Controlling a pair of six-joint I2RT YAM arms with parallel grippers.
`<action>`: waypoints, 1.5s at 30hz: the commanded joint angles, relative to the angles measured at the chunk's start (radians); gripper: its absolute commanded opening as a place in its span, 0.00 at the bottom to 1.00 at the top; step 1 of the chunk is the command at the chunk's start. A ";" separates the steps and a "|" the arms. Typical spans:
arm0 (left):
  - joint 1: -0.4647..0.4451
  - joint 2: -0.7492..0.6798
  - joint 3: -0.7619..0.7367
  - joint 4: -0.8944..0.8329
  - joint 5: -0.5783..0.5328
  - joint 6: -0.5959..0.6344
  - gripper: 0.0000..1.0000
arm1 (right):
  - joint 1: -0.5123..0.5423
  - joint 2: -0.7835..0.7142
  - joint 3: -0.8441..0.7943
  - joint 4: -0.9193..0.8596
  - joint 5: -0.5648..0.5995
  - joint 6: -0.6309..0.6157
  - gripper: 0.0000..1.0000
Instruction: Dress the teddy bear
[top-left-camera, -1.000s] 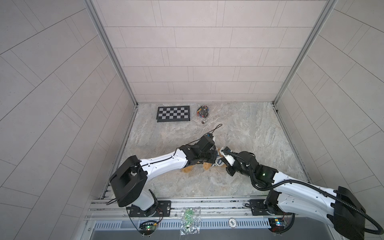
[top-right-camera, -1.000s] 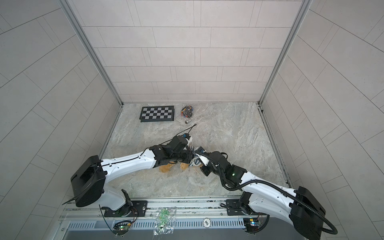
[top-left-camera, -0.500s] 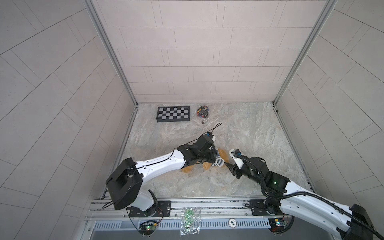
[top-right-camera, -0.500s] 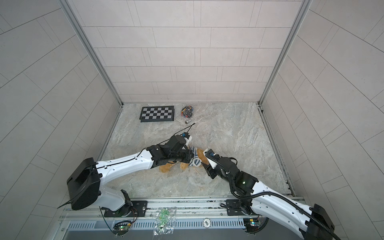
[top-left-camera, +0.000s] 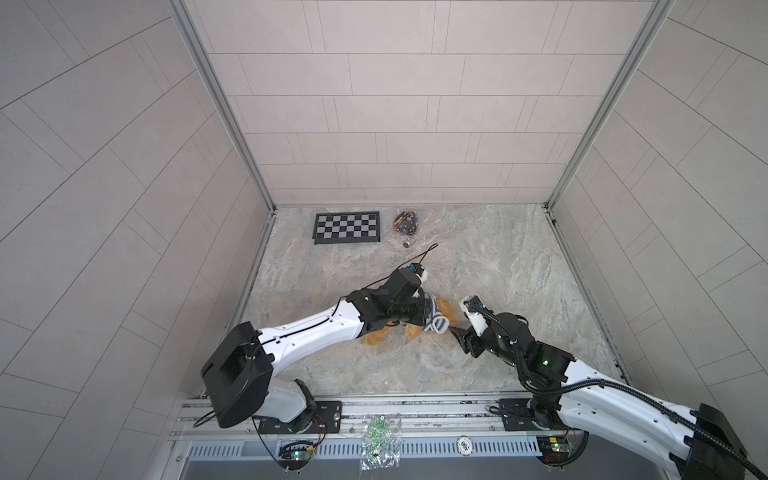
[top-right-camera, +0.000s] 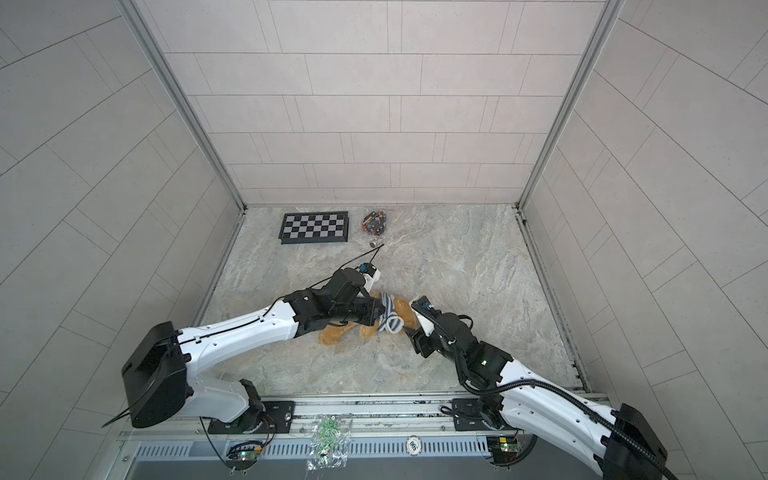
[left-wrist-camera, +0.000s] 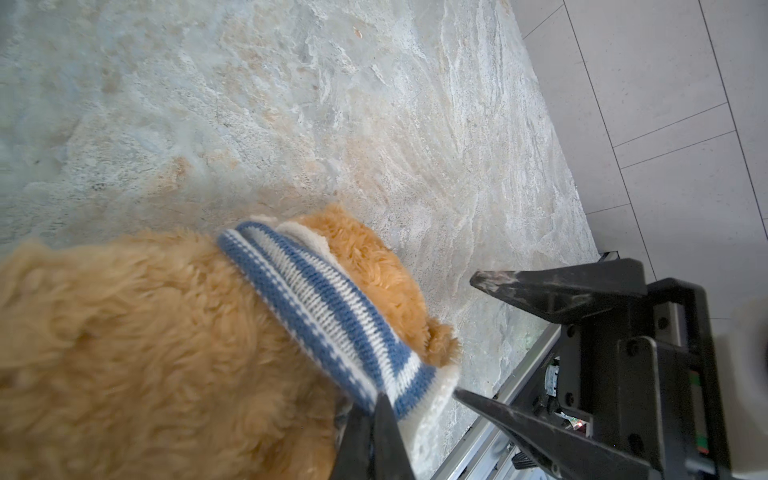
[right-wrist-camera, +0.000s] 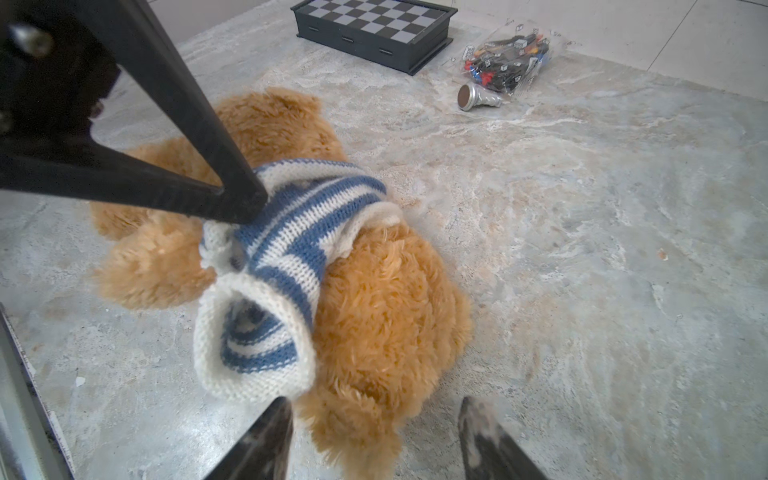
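Teddy bear (top-left-camera: 448, 308) lies on the marble table (top-left-camera: 511, 266), in the lower middle of both top views. Two tan limbs stick out to the lower left and the bulkier end points right. Face not visible in any view.

Blue and white striped shirt (top-left-camera: 434, 321) is bunched into a band round the bear near that right end, not pulled down over the body. In the right wrist view the shirt (right-wrist-camera: 282, 249) wraps the fur. One sleeve opening gapes empty and loose.

Left gripper (top-left-camera: 423, 312) comes in from the left of the frame, low over the bear's body, pinched tight on the shirt's edge. In the left wrist view its fingertips (left-wrist-camera: 386, 436) are together with the striped knit at their tips. The right wrist view agrees, with black tips pressed into the knit.

Right gripper (top-left-camera: 457, 330) sits just right of the bear, lower middle-right in both top views. Fingers are spread and nothing is held. In the left wrist view the right gripper (left-wrist-camera: 469, 338) has both fingers well parted, near the hem but not touching it. Its own camera shows its fingertips (right-wrist-camera: 274, 428) either side of the fur at the bear's near end. Close, but contact cannot be told.

Chessboard (top-left-camera: 347, 227) lies flat at the upper middle-left of the table. Bag of small parts (top-left-camera: 405, 219) is just right of it. Silver chess piece (right-wrist-camera: 478, 99) lies on its side beside the bag. All are well apart from the bear.
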 joint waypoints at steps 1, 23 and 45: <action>0.021 -0.027 -0.014 -0.004 0.024 0.035 0.00 | -0.002 -0.003 -0.013 0.036 -0.022 0.033 0.67; 0.036 -0.041 -0.016 0.003 0.064 0.046 0.00 | -0.001 0.376 0.077 0.228 -0.039 -0.080 0.53; -0.080 -0.124 -0.075 -0.083 -0.042 -0.030 0.00 | 0.001 0.328 0.267 -0.058 0.226 0.298 0.00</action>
